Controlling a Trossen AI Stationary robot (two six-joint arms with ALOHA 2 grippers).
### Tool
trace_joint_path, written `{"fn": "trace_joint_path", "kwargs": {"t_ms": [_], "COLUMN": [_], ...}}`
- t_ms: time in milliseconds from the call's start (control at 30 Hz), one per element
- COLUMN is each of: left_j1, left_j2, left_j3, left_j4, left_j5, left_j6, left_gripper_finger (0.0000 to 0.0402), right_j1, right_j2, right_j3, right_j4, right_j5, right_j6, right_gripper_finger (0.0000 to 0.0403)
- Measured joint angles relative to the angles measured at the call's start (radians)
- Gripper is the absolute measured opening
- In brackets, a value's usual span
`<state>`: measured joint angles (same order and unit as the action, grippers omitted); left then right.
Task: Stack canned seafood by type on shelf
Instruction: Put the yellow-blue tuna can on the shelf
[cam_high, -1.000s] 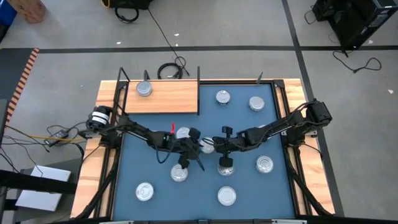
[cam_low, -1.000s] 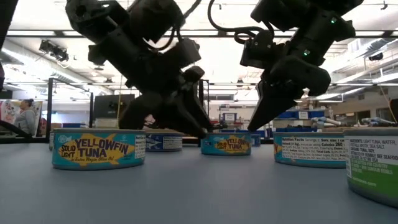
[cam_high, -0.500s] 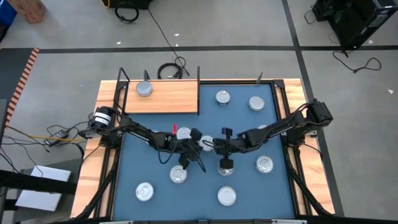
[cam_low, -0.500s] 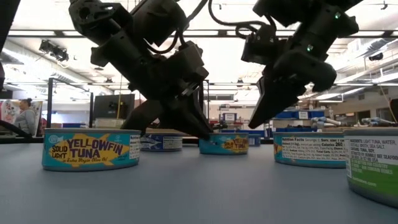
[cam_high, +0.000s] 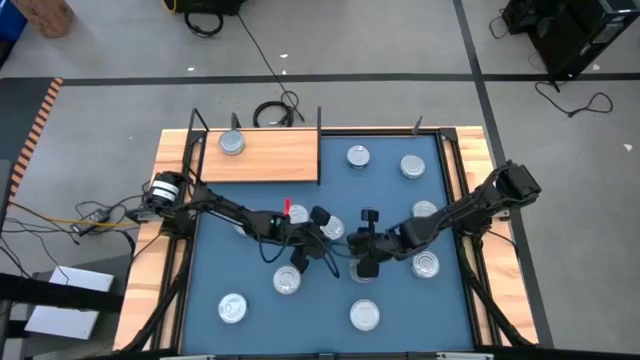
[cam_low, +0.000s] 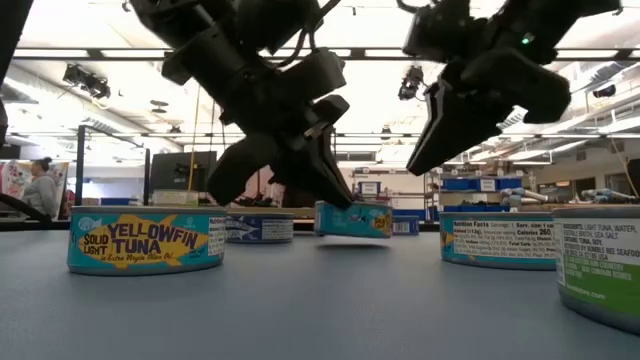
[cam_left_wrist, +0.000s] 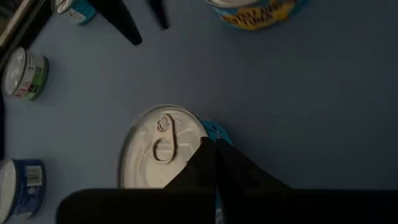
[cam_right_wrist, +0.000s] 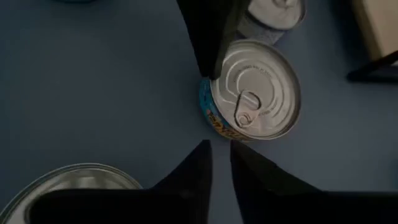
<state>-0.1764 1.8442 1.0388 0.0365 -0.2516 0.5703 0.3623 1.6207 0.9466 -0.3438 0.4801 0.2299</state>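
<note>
Left gripper (cam_low: 320, 195) pinches only the yellowfin tuna can's (cam_low: 352, 219) rim, centre frame, already tilted; slip likely; right gripper (cam_right_wrist: 221, 163) slightly parted, empty.

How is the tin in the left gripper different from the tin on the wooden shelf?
The gripped tin is pinched at its rim by the left gripper; the shelf tin is untouched. The gripped tin hangs tilted above the blue mat; the shelf tin lies flat on the shelf. Both are round with silver lids.
</note>
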Motion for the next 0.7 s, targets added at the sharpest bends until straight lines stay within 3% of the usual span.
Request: {"fn": "trace_joint_path", "kwargs": {"t_ms": [367,533,700], "left_j1": [0.015,0.039,0.066], "left_j2": [-0.002,-0.002,-0.008], "left_j3": [0.074,0.111,0.152], "left_j4": [-0.049,-0.074,-0.081], "left_j5": [0.051,0.088,0.137], "left_j6": [-0.137,-0.200,-0.259], "left_gripper_finger": [0.0001,0.0000,0.0000], "right_j1": [0.109,0.136,0.146], "right_j2": [0.071,0.096,0.096], "right_j3": [0.002,0.002,0.001], "right_j4": [0.031,0.043,0.043], "right_j5": [0.275,0.393,0.397], "right_j6": [-0.067,-0.103,-0.131], "right_gripper_finger": [0.0217,0.0249,0.0266]}}
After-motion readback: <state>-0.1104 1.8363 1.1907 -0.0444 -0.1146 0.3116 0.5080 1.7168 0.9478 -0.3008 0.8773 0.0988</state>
